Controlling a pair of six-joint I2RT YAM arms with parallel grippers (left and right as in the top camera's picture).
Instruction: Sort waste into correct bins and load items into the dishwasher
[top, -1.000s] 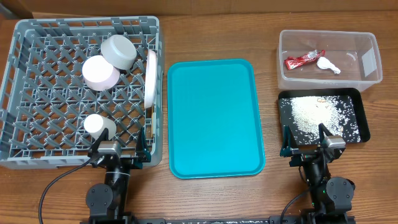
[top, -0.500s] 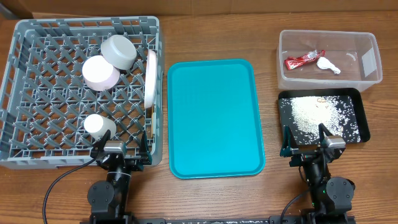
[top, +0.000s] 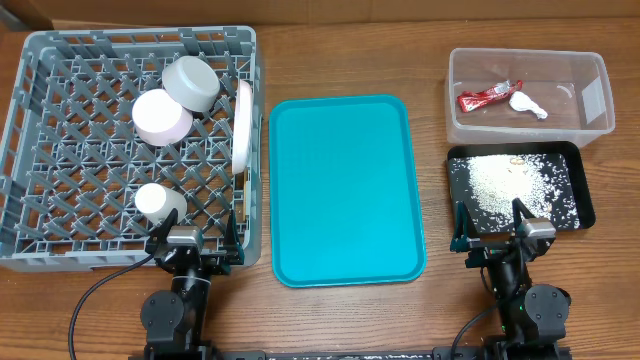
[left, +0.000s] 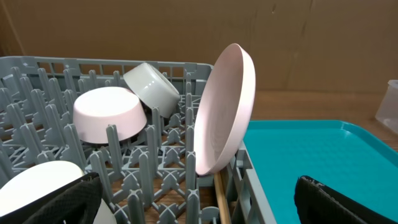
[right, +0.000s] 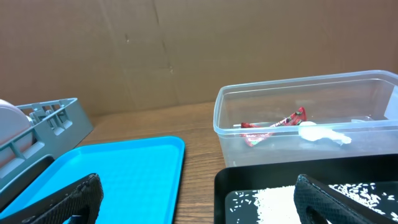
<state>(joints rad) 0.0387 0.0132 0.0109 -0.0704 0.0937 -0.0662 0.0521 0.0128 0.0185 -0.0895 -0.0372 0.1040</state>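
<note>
Dish rack (top: 140, 35): grey lattice, as you see.
Serving tray (top: 345, 190): plain teal.
Wrapper (top: 488, 95): shiny red.
Scrap (top: 527, 103): white.
Rice (top: 505, 180): white specks across your black tray (top: 586, 206).
Small bowl (top: 162, 117): pinkish white.
Other bowl (top: 192, 83): pale grey.

Rack (top: 60, 150) left; tray (top: 345, 190) centre; tub (top: 590, 95), rice tray (top: 580, 190) right.

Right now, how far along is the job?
Done: plate, grey bowl, pinkish bowl, cup and chopsticks sit in the dish rack; red wrapper and white scrap in the clear tub; rice on the black tray. In hand: nothing, left claw and right claw open. Remaining: nothing visible.
</note>
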